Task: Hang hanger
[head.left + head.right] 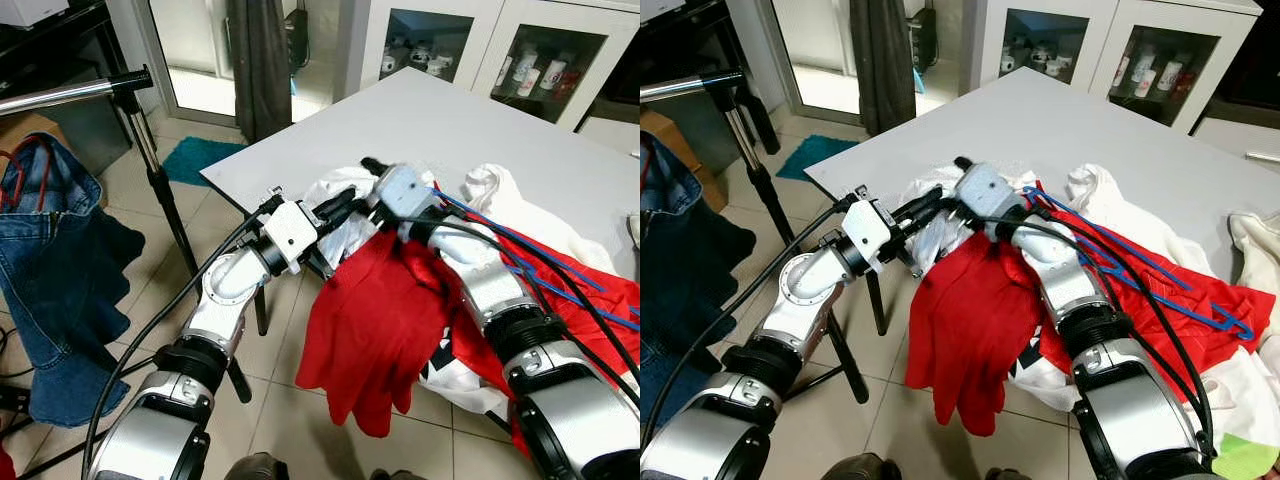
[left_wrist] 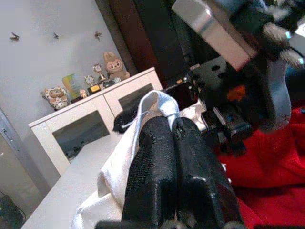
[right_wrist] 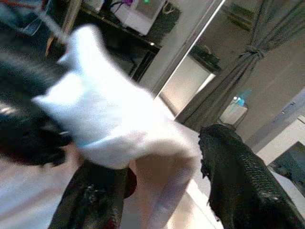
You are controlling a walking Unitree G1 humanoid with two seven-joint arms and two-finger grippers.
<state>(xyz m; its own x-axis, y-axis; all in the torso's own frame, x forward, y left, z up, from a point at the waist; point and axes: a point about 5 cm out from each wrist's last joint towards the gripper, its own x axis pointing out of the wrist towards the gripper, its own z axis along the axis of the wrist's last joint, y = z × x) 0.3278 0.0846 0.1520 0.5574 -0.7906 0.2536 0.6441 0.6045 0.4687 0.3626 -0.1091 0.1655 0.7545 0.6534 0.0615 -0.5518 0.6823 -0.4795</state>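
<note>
A blue hanger (image 1: 1120,262) lies across the red garment (image 1: 375,320) and white clothes on the grey table (image 1: 470,125), partly under my right arm. My left gripper (image 2: 174,143) is shut, pinching a fold of the white garment (image 2: 119,167) at the table's near corner. In the left eye view the left gripper (image 1: 340,206) sits just left of the right gripper (image 1: 372,166). My right gripper (image 3: 162,191) is open, its two fingers spread on either side of blurred white cloth (image 3: 109,124). The red garment hangs over the table edge.
A metal clothes rail (image 1: 70,93) on a black stand (image 1: 165,200) is at the left, with blue jeans (image 1: 50,270) hanging from it. White glass-door cabinets (image 1: 520,50) stand behind the table. A teal mat (image 1: 200,155) lies on the tiled floor.
</note>
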